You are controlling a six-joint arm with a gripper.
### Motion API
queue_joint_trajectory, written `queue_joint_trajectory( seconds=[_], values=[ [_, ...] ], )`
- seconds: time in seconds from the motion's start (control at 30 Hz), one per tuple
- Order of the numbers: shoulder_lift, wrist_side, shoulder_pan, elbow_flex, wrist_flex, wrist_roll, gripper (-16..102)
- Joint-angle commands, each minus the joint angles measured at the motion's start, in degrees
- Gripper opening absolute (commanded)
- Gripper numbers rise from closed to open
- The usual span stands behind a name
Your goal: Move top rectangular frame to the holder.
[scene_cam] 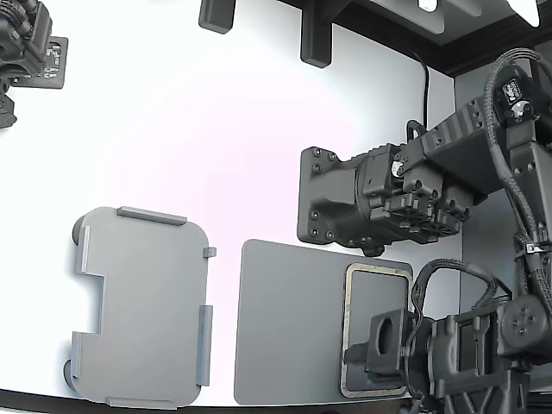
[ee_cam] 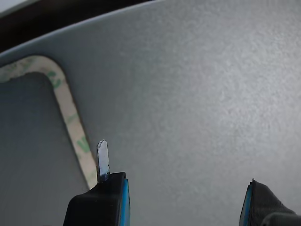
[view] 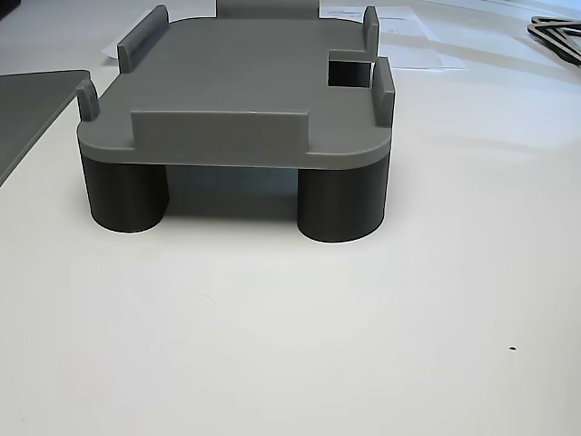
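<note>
The rectangular frame (scene_cam: 347, 319) is a thin tan-olive ring lying flat on the dark grey mat (scene_cam: 285, 328), at its end toward the exterior view's right. One rounded corner of the frame (ee_cam: 66, 101) shows in the wrist view. My gripper (ee_cam: 181, 186) is open and empty just above the mat; its thin metal fingertip (ee_cam: 102, 160) stands close beside the frame's rim. In the exterior view the gripper (scene_cam: 360, 354) hovers over the frame's hollow middle. The light grey holder (scene_cam: 142, 302) stands empty at the exterior view's lower left, and shows close up in the other view (view: 245, 91).
A second arm with a dark flat plate (scene_cam: 332, 198) hangs above the mat's far edge. Dark brackets (scene_cam: 315, 39) stand at the table's back, and another device (scene_cam: 26, 43) sits at the exterior view's top left. The table's dark front edge (scene_cam: 34, 402) runs below the holder.
</note>
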State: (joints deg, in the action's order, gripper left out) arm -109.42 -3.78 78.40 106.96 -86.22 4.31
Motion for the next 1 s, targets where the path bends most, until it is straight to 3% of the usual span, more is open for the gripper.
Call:
queue_joint_trajectory(
  seconds=[0.0, 0.13, 0.5, 0.73, 0.97],
  values=[
    [0.44, -0.44, 0.97, -2.37, 0.44, 0.00, 100],
    [2.20, -1.32, 3.08, -2.64, 0.88, 0.00, 100],
    [7.56, 3.16, 4.04, -5.36, 1.67, 2.64, 93],
    [10.37, 3.87, 4.04, -3.52, 5.71, 1.05, 91],
    [12.66, 8.61, 2.11, -3.96, 7.47, 1.23, 89]
  ],
)
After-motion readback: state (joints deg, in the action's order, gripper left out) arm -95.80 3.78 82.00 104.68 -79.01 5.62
